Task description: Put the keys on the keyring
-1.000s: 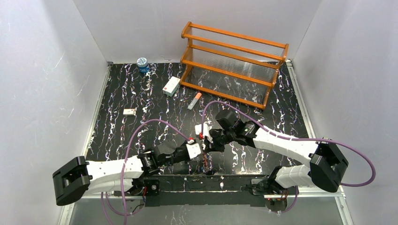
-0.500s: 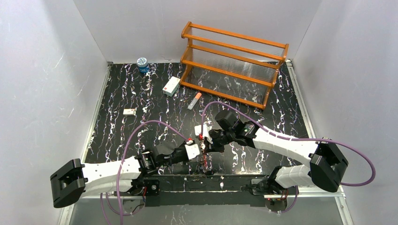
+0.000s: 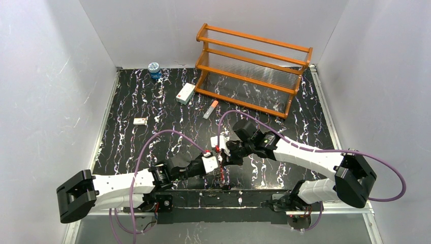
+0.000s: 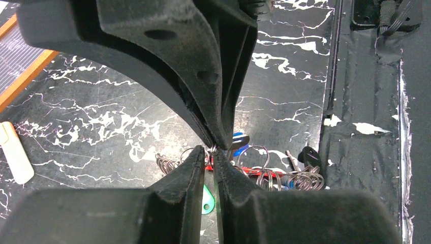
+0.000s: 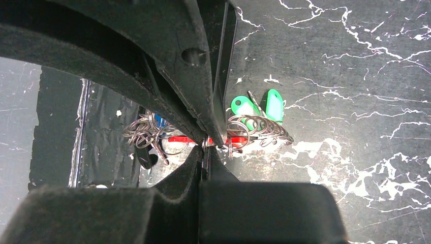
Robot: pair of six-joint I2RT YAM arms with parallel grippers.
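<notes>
My two grippers meet tip to tip over the near middle of the table, and the bunch hangs between and below them. The keyring (image 5: pixel 179 139) shows as a red wire bar strung with small wire rings. Two green-headed keys (image 5: pixel 245 107) hang on one side. A blue-headed key (image 4: pixel 239 141) and a black-headed one (image 4: pixel 309 154) also show. My right gripper (image 5: pixel 205 147) is shut on the keyring wire at its tips. My left gripper (image 4: pixel 210 152) stands nearly closed, still closing around a small wire ring of the bunch. From above, the left gripper (image 3: pixel 218 160) and the right gripper (image 3: pixel 223 155) hide most of the bunch.
An orange rack (image 3: pixel 252 71) stands at the back right. In front of it lie an orange-and-white tube (image 3: pixel 210 109), a white box (image 3: pixel 185 93) and a small white item (image 3: pixel 140 121). A blue-lidded jar (image 3: pixel 154 70) sits at the back left. The table's front edge is close below the bunch.
The left arm swung its elbow out to the left and came back. Both grippers have stayed together at the bunch, and the left jaws have closed slightly.
</notes>
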